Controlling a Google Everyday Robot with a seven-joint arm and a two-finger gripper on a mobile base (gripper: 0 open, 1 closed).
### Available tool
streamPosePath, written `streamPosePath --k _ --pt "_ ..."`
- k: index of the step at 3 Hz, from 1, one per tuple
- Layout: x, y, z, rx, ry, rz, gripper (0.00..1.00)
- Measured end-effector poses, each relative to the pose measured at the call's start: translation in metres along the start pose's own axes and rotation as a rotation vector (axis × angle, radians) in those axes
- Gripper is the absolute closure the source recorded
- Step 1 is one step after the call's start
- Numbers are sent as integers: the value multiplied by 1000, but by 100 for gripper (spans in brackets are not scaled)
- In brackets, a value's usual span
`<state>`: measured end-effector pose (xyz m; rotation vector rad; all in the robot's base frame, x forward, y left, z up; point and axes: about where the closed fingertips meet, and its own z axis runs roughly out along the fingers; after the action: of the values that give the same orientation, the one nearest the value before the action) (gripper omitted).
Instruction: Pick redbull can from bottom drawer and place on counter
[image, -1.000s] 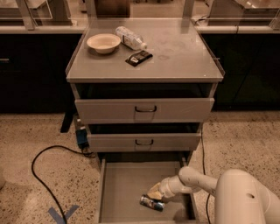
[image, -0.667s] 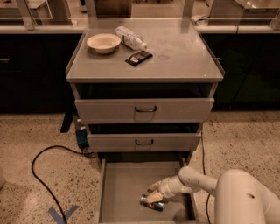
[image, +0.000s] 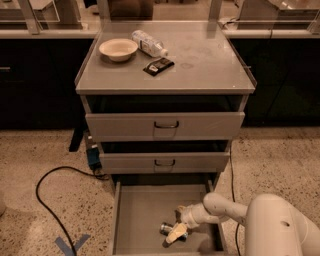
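Note:
The redbull can (image: 166, 229) lies on its side on the floor of the open bottom drawer (image: 140, 220), toward the front right. My gripper (image: 177, 221) reaches into the drawer from the right and is open. One pale fingertip (image: 176, 233) lies over the can's right end, and the other fingertip (image: 180, 209) is just behind the can. The can rests on the drawer floor. The counter (image: 200, 65) is the grey top of the cabinet, far above the gripper.
On the counter stand a cream bowl (image: 118, 49), a clear plastic bottle (image: 149, 43) lying down and a dark flat packet (image: 158, 66). The two upper drawers (image: 165, 125) stick out a little above the bottom one. A black cable (image: 47, 192) loops on the floor at left.
My gripper has opened wider, so one finger now overlaps the can. The can has barely moved.

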<state>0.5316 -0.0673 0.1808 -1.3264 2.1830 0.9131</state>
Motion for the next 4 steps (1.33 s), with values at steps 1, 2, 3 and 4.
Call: streamPosePath --k 1,2,3,4 --pt "16 2 18 3 27 12 0" --pt "32 -4 38 26 54 34 0" --pt "33 -18 48 95 82 45 0" --pt "32 -29 52 164 108 52 0"
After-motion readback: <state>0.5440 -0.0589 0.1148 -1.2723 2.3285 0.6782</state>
